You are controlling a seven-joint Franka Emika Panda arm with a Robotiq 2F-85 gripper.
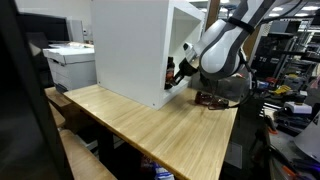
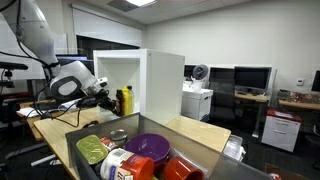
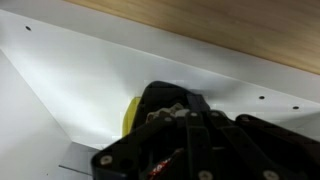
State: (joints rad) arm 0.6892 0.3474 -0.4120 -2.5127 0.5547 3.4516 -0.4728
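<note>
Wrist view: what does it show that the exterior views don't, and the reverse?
Only the wrist view: the cabinet's white inner wall with small holes, up close. Only the exterior views: a white box, a purple bowl, monitors. Both: the tool at the white cabinet, next to a yellow bottle.

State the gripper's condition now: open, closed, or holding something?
Cannot be told: the gripper sits by the yellow bottle at the white cabinet.
</note>
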